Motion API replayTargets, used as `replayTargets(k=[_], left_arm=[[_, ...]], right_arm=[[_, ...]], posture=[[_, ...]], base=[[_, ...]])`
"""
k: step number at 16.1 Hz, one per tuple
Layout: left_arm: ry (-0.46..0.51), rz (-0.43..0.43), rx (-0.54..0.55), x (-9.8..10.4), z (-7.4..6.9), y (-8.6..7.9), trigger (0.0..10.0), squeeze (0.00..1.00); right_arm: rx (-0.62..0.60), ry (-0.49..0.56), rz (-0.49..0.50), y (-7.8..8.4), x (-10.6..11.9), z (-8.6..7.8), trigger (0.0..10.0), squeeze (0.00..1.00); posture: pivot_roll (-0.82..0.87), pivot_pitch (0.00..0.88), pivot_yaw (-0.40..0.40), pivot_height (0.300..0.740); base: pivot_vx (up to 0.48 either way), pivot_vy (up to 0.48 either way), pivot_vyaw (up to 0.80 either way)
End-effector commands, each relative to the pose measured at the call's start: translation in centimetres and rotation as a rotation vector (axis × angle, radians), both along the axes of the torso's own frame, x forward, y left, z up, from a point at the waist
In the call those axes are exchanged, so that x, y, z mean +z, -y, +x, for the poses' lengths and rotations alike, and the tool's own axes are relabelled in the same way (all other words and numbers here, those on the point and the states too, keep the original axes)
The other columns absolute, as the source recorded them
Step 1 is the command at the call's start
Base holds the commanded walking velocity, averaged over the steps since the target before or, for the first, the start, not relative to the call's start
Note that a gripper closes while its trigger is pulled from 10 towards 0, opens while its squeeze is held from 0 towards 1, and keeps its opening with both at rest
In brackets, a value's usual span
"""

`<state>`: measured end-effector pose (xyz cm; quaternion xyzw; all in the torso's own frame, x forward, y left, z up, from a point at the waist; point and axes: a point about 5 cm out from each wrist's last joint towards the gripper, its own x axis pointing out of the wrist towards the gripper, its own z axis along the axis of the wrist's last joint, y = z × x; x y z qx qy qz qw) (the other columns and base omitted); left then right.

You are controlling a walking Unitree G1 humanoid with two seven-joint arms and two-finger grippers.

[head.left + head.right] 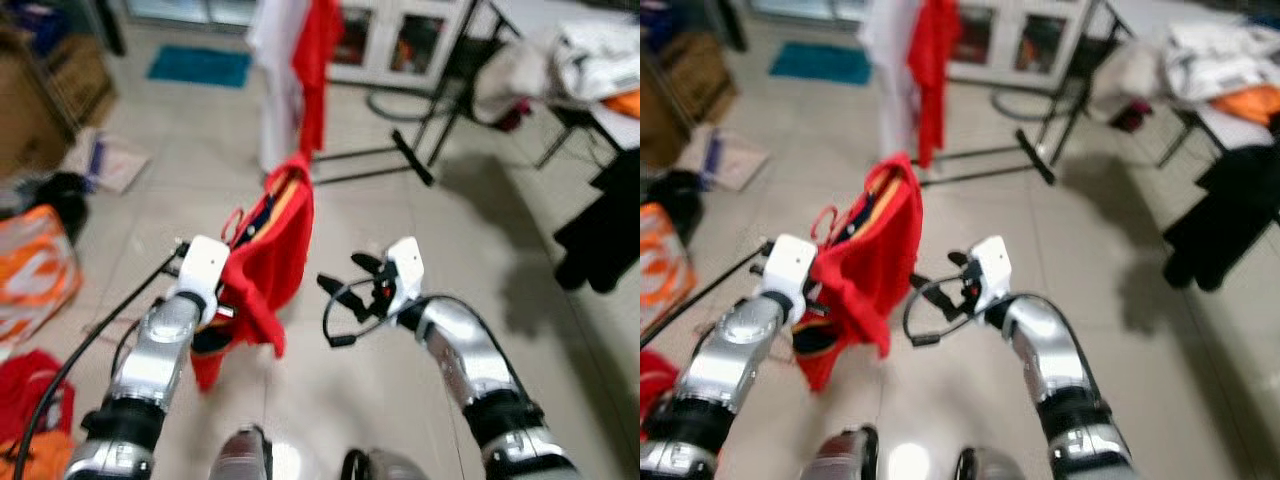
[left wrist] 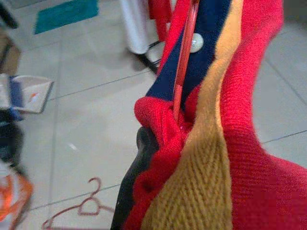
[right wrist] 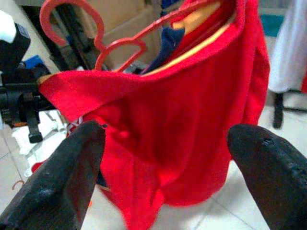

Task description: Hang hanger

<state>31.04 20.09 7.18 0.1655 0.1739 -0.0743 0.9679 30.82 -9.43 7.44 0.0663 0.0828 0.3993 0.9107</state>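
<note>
We carry the red knitted sweater (image 1: 270, 255) on its red plastic hanger (image 3: 103, 40), pinched in our left gripper (image 1: 215, 300), raised towards the far black clothes rack (image 1: 420, 150); our right gripper (image 3: 165, 158), fingers spread, waits beside it to steady it.

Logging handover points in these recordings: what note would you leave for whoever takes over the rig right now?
Left gripper: shut on the red sweater and its red hanger, held up in front of the robot.
Right gripper: open, empty, facing the sweater without touching it.
Clothes rack: ahead across the tiled floor, with red and white garments hanging on it.
Spare hanger: lying on the floor.
Done: sweater on hanger, picked up.
Left: get to the rack and hook the hanger on it.
</note>
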Motion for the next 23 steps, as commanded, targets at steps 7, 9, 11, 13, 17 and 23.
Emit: replayTargets(k=[7,9,11,13,17,23], left_arm=[[0.032,0.061,-0.218,2.9,0.6,-2.6,10.0,0.0],[0.027,0.079,-0.361,3.8,0.1,-3.1,10.0,0.0],[0.066,0.084,-0.512,5.6,0.0,-3.3,10.0,0.0],[0.066,0.093,-0.639,6.3,-0.2,-2.8,10.0,0.0],[0.006,0.089,-0.818,6.5,-0.7,-1.8,10.0,0.0],[-0.02,0.089,-0.904,6.4,-0.9,-0.9,10.0,0.0]], right_arm=[[0.158,0.2,-0.085,0.9,5.5,2.3,10.0,0.0],[0.303,0.286,-0.148,0.5,7.5,2.0,10.0,0.0],[0.391,0.35,-0.2,0.2,8.4,2.0,10.0,0.0],[0.399,0.384,-0.204,-0.2,8.7,2.2,10.0,0.0],[0.441,0.454,-0.202,-1.0,9.9,1.9,10.0,0.0],[0.506,0.562,-0.208,-1.4,12.9,1.3,10.0,0.0]], posture=[[0.04,0.133,-0.075,0.74],[0.04,0.148,-0.08,0.74],[0.04,0.153,-0.083,0.74],[0.04,0.155,-0.084,0.74],[0.04,0.156,-0.082,0.74],[0.04,0.16,-0.093,0.74]], base=[[0.0,0.0,0.0],[0.0,0.0,0.0],[0.0,0.0,0.0],[0.0,0.0,0.0],[0.0,0.0,0.0],[0.0,0.0,0.0]])
